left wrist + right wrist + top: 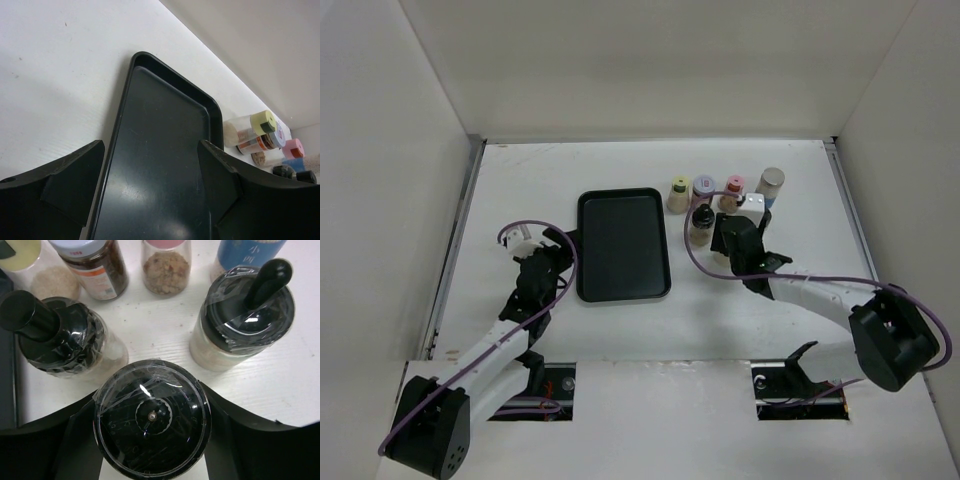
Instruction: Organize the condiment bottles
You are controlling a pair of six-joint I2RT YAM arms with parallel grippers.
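In the right wrist view my right gripper [151,396] is shut on a black-capped spice jar [152,427], with a finger against each side of its cap. Two more black-capped jars stand close by, one to the left [55,337] and one to the right [245,315]. Behind them stand the yellow-capped [679,190], purple-capped [704,188], pink-capped [734,187] and taller silver-capped, blue-labelled [770,185] jars in a row. In the top view the right gripper [735,240] hides the held jar. My left gripper [150,150] is open and empty over the tray's left end.
The black rectangular tray [622,290] lies at the table's middle, with nothing in it. It also fills the middle of the left wrist view [150,100]. White walls enclose the table on the left, back and right.
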